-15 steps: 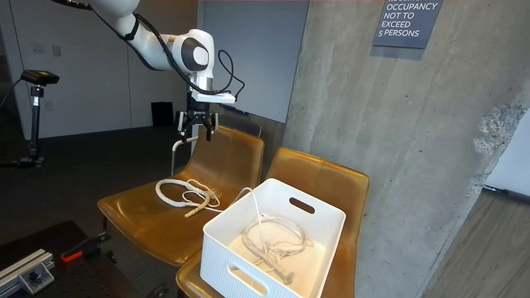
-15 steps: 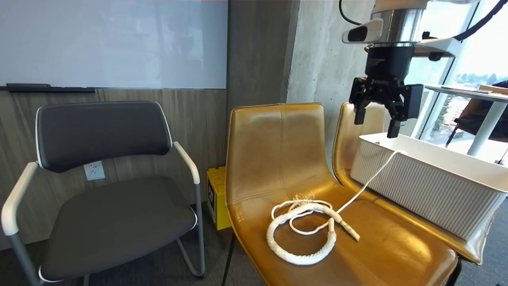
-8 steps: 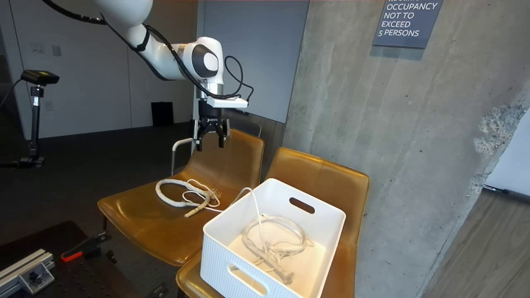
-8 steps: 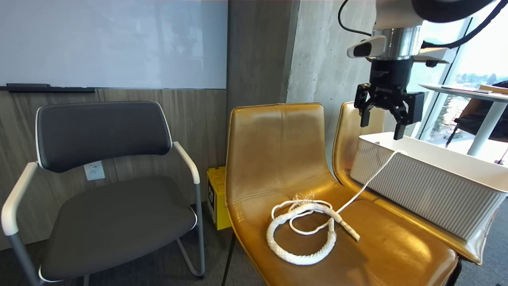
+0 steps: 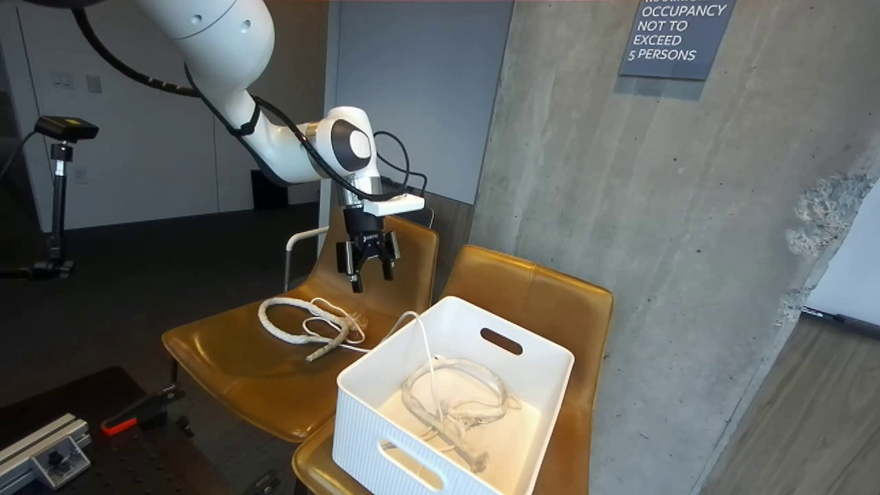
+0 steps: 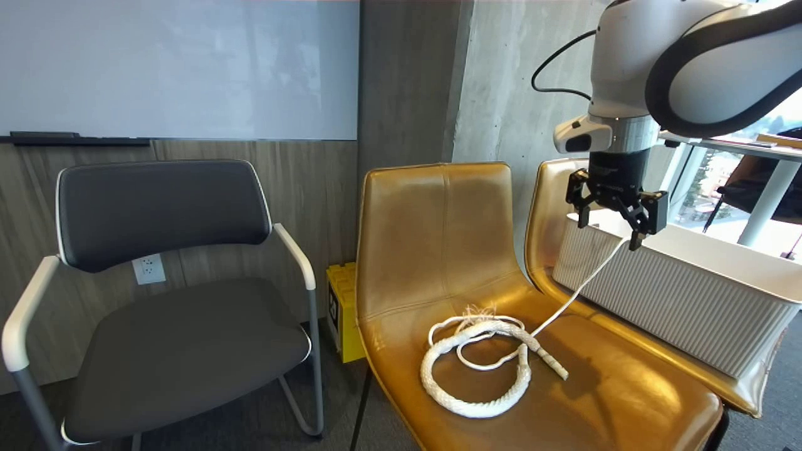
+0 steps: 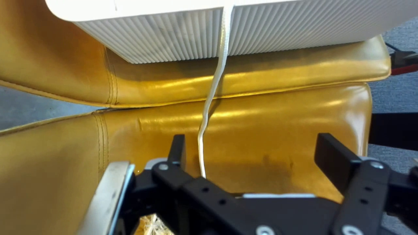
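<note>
My gripper (image 5: 372,282) is open and empty, pointing down above the tan chair (image 5: 240,378); it also shows in an exterior view (image 6: 609,233). A thick white rope (image 6: 479,410) lies coiled on that chair's seat, with a frayed tuft. A thin white cord (image 6: 573,297) runs from the coil over the rim of the white ribbed bin (image 6: 658,307). In the wrist view the cord (image 7: 212,88) passes between the spread fingers, nearer the left one, apparently below them. More pale rope (image 5: 481,416) lies coiled inside the bin. Frayed fibres (image 7: 155,225) show under the gripper.
The bin stands on another tan chair (image 5: 543,295) beside the concrete wall (image 5: 674,227). A grey armchair (image 6: 182,357) and a yellow box (image 6: 348,313) stand nearby. A camera on a stand (image 5: 58,199) and a dark table with a clamp (image 5: 137,412) are at the left.
My gripper has moved down and slightly right in both exterior views, closer to the chair and the bin's rim. It stays open. The rope, cord and bin have not moved.
</note>
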You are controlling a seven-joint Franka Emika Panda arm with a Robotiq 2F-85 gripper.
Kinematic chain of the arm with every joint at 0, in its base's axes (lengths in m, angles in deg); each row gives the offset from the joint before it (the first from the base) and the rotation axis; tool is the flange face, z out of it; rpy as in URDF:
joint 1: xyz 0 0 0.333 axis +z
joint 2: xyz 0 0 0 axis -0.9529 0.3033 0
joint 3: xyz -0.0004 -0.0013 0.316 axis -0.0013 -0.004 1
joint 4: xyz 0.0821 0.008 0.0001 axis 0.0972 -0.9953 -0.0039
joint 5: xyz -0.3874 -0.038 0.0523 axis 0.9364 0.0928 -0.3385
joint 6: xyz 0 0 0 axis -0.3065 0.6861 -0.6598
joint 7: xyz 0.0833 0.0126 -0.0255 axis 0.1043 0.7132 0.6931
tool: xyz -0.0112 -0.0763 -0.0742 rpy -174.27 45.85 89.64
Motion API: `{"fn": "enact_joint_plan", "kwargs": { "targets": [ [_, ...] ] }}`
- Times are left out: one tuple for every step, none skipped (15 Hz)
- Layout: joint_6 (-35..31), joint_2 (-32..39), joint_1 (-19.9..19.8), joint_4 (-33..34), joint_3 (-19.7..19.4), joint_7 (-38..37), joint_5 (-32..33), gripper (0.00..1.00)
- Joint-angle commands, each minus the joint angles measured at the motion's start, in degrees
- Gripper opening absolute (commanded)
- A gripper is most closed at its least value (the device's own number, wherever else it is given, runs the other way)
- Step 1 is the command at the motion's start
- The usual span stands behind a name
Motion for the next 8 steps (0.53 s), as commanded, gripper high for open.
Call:
{"fn": "enact_joint_plan", "kwargs": {
  "targets": [
    [-2.7, 1.7, -0.4, -0.8, -1.4, 1.3, 4.0, 1.00],
    [-3.2, 2.3, -0.5, -0.8, -1.8, 1.4, 4.9, 1.00],
    [-3.4, 2.8, -0.7, -0.7, -2.3, 1.5, 5.6, 1.00],
    [-3.6, 3.4, -0.8, -0.4, -2.8, 1.5, 6.5, 1.00],
    [-3.8, 3.9, -1.0, -0.3, -3.3, 1.5, 7.4, 1.00],
    [-3.8, 4.4, -1.1, -0.1, -3.6, 1.4, 8.1, 1.00],
    [-3.9, 4.8, -1.4, 0.0, -3.9, 1.2, 8.8, 1.00],
    [-4.2, 5.1, -1.6, 0.0, -4.2, 1.0, 9.4, 0.85]
  ]
}}
